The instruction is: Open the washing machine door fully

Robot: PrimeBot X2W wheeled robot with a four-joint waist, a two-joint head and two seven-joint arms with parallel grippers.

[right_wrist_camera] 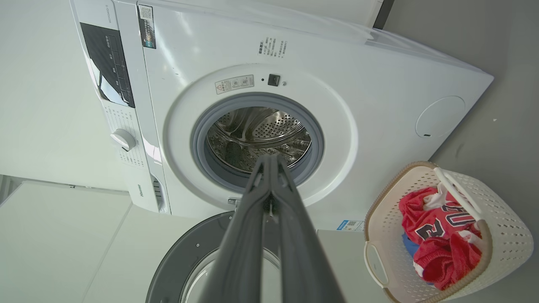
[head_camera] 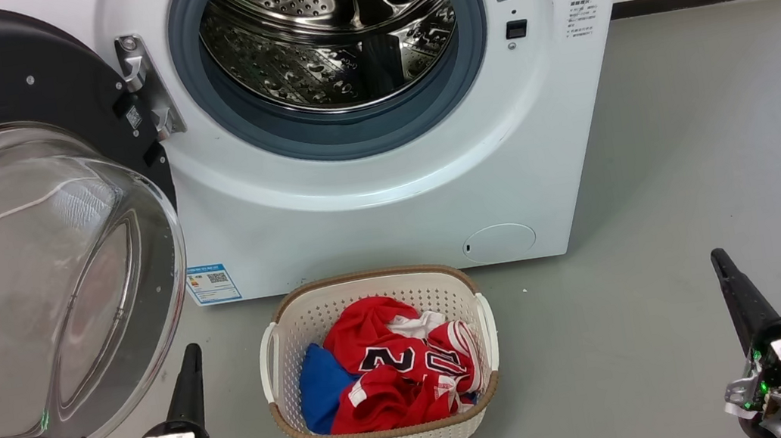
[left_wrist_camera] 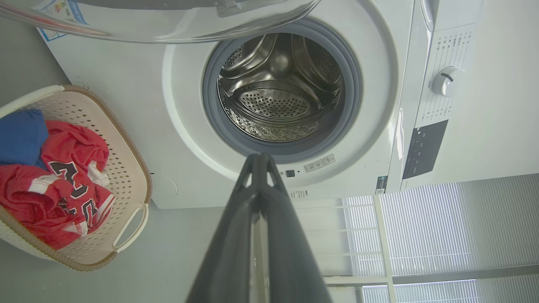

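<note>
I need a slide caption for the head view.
Washing machine door wide open, steel drum exposed, basket of red and blue clothes on the floor, left gripper and right gripper shut.

The left gripper [left_wrist_camera: 260,158] has its two fingers pressed together on nothing. Just beyond its tips is the grey ring [left_wrist_camera: 209,105] around the open drum [left_wrist_camera: 278,101]. Farther past the tips, the door [left_wrist_camera: 168,23] shows its glass bowl. Left of the fingers sits a basket [left_wrist_camera: 124,155] with a red jersey [left_wrist_camera: 63,168] and a blue cloth [left_wrist_camera: 21,134]. To their right are a dial [left_wrist_camera: 446,81] and a dark panel [left_wrist_camera: 423,149].
</note>
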